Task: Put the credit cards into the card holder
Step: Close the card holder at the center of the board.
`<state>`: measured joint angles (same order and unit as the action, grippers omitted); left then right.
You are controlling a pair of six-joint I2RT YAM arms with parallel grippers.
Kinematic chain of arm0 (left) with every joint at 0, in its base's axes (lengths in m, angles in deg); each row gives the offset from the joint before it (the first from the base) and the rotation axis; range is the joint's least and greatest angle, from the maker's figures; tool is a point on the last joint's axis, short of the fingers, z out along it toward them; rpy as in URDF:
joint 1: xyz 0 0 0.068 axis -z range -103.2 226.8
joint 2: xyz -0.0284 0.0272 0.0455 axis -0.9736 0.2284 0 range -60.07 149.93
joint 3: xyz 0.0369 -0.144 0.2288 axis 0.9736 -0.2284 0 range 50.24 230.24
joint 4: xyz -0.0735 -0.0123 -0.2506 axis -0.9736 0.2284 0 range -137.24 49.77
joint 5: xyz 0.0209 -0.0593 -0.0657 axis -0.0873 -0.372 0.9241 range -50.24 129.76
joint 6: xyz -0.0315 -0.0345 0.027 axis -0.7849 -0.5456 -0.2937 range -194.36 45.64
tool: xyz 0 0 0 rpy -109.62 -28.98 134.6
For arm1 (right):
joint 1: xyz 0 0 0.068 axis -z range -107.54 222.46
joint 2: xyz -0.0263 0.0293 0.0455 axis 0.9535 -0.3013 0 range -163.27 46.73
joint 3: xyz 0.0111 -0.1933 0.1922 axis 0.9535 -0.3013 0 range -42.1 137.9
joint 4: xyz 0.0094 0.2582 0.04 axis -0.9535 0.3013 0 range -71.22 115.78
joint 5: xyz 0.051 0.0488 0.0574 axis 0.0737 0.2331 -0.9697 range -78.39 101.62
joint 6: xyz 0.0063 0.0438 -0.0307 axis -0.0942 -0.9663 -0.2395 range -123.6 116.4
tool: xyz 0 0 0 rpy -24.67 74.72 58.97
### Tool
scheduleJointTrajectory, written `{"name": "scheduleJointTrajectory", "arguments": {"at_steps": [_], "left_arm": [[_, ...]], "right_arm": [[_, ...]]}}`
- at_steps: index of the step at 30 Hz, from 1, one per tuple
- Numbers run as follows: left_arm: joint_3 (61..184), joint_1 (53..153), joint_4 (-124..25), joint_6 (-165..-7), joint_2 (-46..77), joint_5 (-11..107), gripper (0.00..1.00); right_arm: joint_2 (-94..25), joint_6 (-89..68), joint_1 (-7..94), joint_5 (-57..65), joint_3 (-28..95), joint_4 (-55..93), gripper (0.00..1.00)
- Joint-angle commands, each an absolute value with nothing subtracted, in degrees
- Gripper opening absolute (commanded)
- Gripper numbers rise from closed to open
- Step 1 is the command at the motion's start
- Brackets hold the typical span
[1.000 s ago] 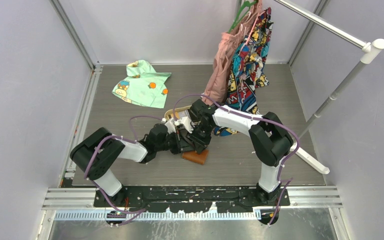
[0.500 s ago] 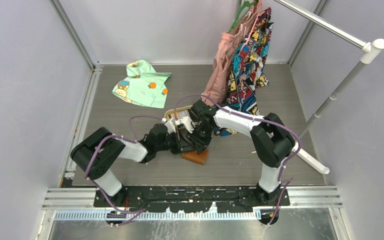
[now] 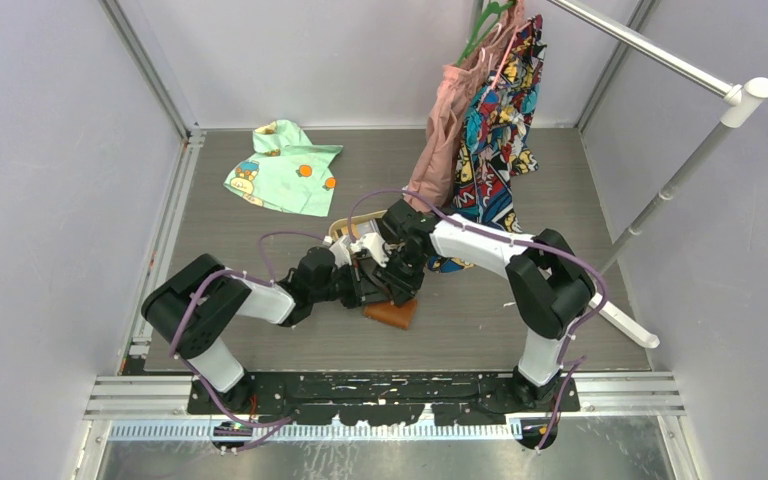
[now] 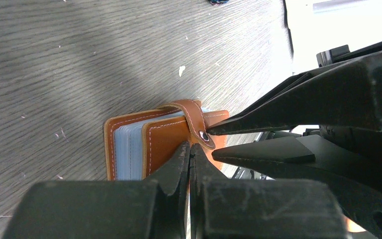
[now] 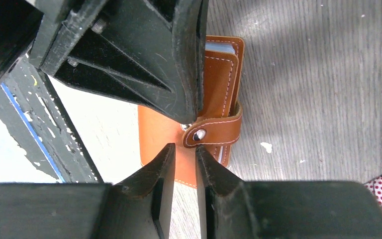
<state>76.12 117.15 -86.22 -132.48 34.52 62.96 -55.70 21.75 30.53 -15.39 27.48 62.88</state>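
Fingers of the left gripper are pressed fully together with nothing between them. Their joined tip bears down on the brown cover of the card holder, just beside its snap tab. I judge this a pinning hold: the closed tip works as one prod that keeps the light holder from sliding on the tabletop.

The right gripper faces it from the opposite side. Its fingers are a narrow slit apart and empty, with tips just short of the tab's button end, lined up so the strap could pass between them. So small a gap suits thin leather.

The card holder lies flat on the tabletop between the two arms. Its strap looks unfastened, so it probably need not be unsnapped before anything goes in. Pale blue leaves show between its covers; whether they are credit cards or sleeves I cannot tell. No loose cards show in any view.
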Motion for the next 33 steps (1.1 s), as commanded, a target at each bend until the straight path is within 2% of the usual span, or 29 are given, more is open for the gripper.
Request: {"name": "scheduleJointTrajectory", "arguments": {"at_steps": [1, 4, 10, 12, 25, 33], "left_arm": [[72.54, 116.96, -70.17, -127.88, 38.71, 56.28, 0.00], [72.64, 117.01, -70.26, -127.88, 38.93, 56.31, 0.00], [72.65, 116.97, -70.09, -127.77, 38.86, 56.28, 0.00], [72.65, 116.97, -70.09, -127.79, 38.89, 56.37, 0.00], [72.82, 116.97, -70.61, -127.79, 39.25, 56.64, 0.00], [72.64, 116.98, -70.86, -127.79, 39.25, 56.64, 0.00]], "right_arm": [[-51.85, 23.38, 30.18, -14.43, 27.62, 61.06, 0.29], [-50.18, 24.71, 30.22, -14.59, 27.66, 61.24, 0.33], [-46.82, 27.16, 30.86, -13.77, 26.66, 58.75, 0.54], [-47.69, 27.23, 30.77, -14.86, 26.87, 58.88, 0.56], [-52.42, 24.90, 28.00, -9.52, 27.32, 56.92, 0.56], [-53.67, 24.16, 27.79, -8.07, 27.94, 56.73, 0.40]]}}
